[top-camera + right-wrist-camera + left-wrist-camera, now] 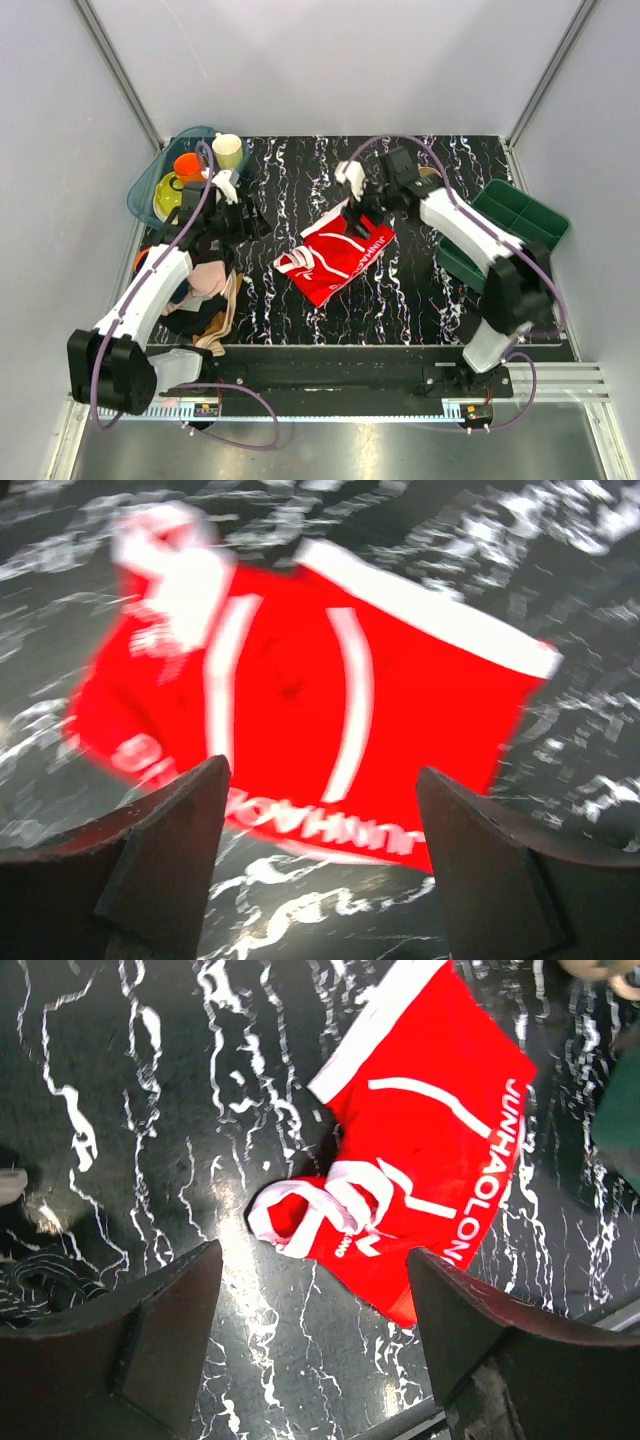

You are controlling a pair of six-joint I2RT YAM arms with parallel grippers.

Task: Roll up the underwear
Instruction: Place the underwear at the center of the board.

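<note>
Two hands are released, fingers spread wide with nothing between them. The red underwear (340, 255) lies loose near the middle of the black marbled desk (430, 290), its white-trimmed end bunched toward 8 o'clock. The left hand (315, 1255) hangs apart at the garment's 9 o'clock. The right hand (323, 770) hangs over its 1 o'clock edge.

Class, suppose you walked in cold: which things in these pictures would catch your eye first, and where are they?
The bright red fabric underwear with white trim and lettering stands out first, lying crumpled in the middle of the black, white-veined table. The left gripper and right gripper hang open close by, holding nothing. A heap of beige and dark garments lies at the near left edge.
</note>
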